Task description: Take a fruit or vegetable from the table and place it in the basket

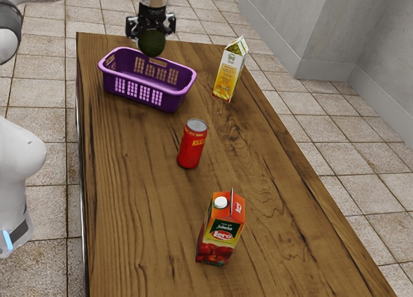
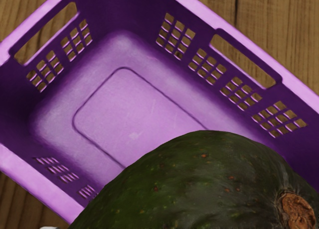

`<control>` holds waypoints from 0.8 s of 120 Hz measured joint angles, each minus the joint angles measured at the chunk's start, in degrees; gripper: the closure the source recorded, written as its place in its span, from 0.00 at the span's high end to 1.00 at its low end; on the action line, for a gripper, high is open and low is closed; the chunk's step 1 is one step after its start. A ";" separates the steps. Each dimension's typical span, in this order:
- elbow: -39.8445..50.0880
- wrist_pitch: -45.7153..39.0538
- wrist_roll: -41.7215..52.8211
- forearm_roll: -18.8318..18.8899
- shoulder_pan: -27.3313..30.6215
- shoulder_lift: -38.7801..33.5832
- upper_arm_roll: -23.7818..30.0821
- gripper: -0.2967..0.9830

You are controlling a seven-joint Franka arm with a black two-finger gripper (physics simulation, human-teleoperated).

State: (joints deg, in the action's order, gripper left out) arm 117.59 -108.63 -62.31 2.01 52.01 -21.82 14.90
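My gripper (image 1: pixel 151 33) is at the top of the exterior view, shut on a dark green avocado (image 1: pixel 151 43), one finger at each side of it. The avocado hangs above the rear part of the purple basket (image 1: pixel 143 101). From the wrist view, the avocado (image 2: pixel 209 184) looks large at the lower edge, with its brown stem end visible, and beyond it lies the bare floor of the basket (image 2: pixel 132 119).
A red can (image 1: pixel 192 144) stands near the middle of the wooden table (image 1: pixel 142 200). A yellow carton (image 1: pixel 230 71) stands off the basket's side toward the exterior view's right, and a red juice carton (image 1: pixel 221 229) stands nearer the camera.
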 joint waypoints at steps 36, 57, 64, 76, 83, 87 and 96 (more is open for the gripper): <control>-0.27 0.64 2.86 -0.57 1.90 2.02 -1.74 0.58; -0.43 0.75 4.32 -1.21 2.40 2.43 -3.11 0.61; -0.42 0.74 4.74 -1.82 2.39 2.49 -3.23 0.66; -0.41 0.71 5.38 -2.60 2.39 2.53 -3.62 0.67; -0.41 0.69 5.72 -2.87 2.34 2.44 -4.08 0.69; -0.41 0.69 5.90 -2.98 2.32 2.23 -4.22 0.70; -0.34 0.70 6.26 -3.10 2.35 1.87 -4.75 0.72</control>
State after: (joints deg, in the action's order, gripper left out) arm 117.25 -107.93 -56.04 -1.09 54.35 -19.95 10.15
